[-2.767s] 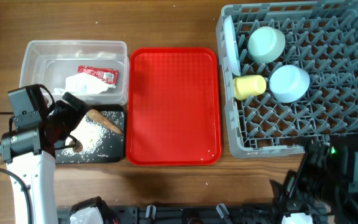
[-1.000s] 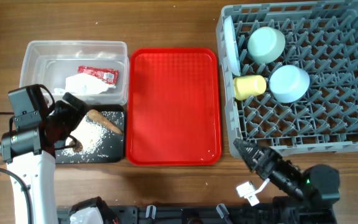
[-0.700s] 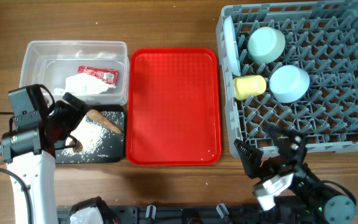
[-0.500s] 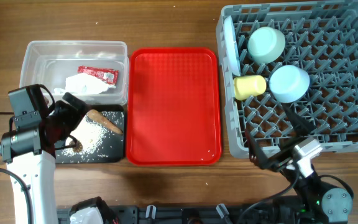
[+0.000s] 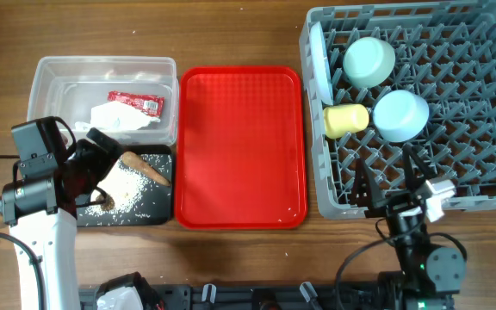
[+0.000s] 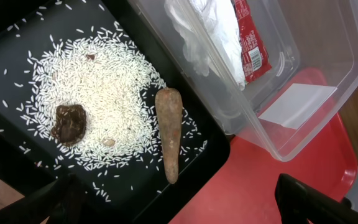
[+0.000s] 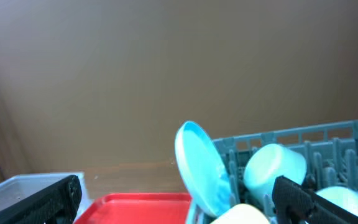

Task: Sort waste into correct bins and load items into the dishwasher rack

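Observation:
The grey dishwasher rack holds the pale green bowl, the light blue bowl, the yellow cup and the light blue plate, which stands on edge at its left side. The clear tub holds the red sauce packet and the crumpled white paper. The black tray holds rice and brown scraps. My left gripper is open and empty over the black tray. My right gripper is open and empty at the rack's front edge.
The flat red tray lies between the bins and the rack, with nothing on it. The right wrist view shows the plate, the green bowl and the red tray ahead.
My right arm has turned and moved from the table's front edge toward the rack; its open gripper now points over the rack's front edge. The left arm and all objects have not moved.

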Controlling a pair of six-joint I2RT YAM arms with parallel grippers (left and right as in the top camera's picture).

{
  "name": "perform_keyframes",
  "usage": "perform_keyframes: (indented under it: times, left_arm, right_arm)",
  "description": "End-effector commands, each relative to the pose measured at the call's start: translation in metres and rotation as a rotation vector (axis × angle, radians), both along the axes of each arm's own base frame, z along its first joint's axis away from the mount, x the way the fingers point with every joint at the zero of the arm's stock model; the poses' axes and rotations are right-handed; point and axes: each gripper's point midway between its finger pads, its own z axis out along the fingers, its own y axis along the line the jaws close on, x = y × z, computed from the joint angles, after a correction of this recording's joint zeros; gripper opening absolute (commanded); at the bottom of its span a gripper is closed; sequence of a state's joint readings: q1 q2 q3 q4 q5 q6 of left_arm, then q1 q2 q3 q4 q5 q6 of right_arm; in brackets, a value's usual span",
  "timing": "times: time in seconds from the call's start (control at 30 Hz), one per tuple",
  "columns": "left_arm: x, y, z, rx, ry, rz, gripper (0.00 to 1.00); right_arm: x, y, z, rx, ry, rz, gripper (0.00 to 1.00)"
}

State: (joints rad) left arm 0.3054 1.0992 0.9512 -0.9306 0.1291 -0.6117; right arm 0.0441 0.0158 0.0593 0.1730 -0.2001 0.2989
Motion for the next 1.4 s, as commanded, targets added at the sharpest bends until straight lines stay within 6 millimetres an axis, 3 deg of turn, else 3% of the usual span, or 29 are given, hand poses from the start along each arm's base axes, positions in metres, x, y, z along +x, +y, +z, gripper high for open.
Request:
perform_keyframes:
  times: [0.0,0.17,0.27,0.33,1.37]
  left_arm:
    - [0.001,0.001,0.002,-0.005,-0.008,0.007,1.00]
    - [0.001,0.001,0.002,-0.005,-0.008,0.007,1.00]
    - [0.001,0.001,0.002,-0.005,-0.008,0.007,1.00]
    - [0.001,0.001,0.002,-0.005,-0.008,0.007,1.00]
    - [0.001,0.001,0.002,-0.005,-0.008,0.007,1.00]
  right_arm:
    - [0.006,-0.019,-0.012,0.041,0.001,-0.107,1.00]
    - [0.008,-0.029,-0.019,-0.100,0.003,-0.193,1.00]
    - [0.013,-0.028,-0.065,-0.200,0.178,-0.187,1.00]
    - [0.013,-0.025,-0.065,-0.334,0.153,-0.186,1.00]
    - [0.013,-0.026,-0.065,-0.363,0.149,-0.195,1.00]
